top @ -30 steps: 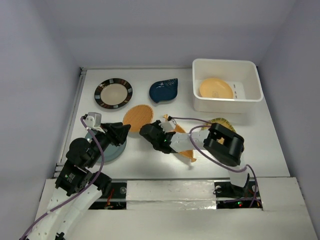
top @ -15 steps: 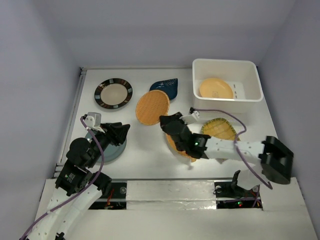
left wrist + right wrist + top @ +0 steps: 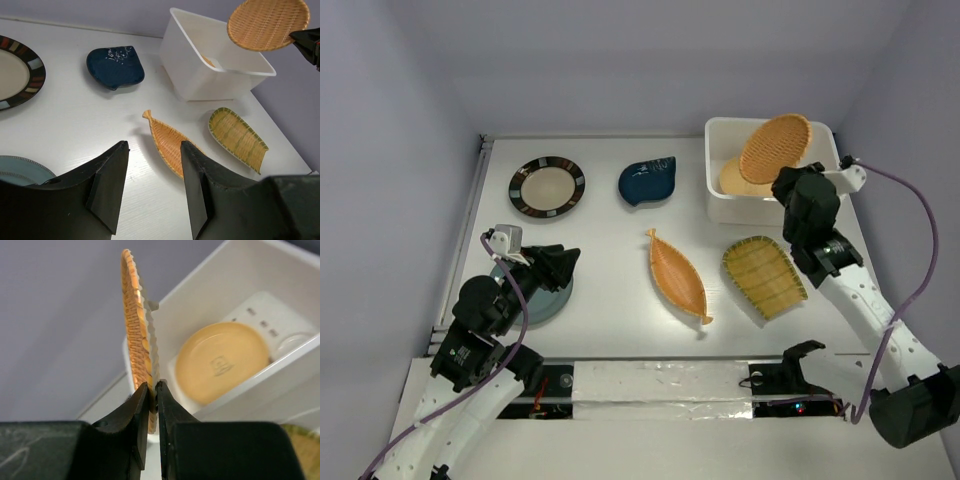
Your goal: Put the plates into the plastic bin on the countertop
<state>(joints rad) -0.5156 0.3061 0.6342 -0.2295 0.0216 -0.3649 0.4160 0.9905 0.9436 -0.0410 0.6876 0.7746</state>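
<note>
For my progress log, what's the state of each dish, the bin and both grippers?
Plastic bin: upright, one plate inside.
Yellow-orange plate: in bin.
Orange woven plate: held above bin.
Striped-rim plate: on countertop.
Navy leaf dish: on countertop.
Orange boat dish: on countertop.
Yellow-green ribbed dish: on countertop.
Pale teal plate: on countertop.
Left gripper: open.
Right gripper: shut on woven plate.

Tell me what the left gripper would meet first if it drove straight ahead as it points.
Unclear whether it would meet any dish: the orange boat-shaped plate lies ahead of but below the open left gripper, only bare countertop between. The gripper's exact tilt is unclear; it might pass above.
</note>
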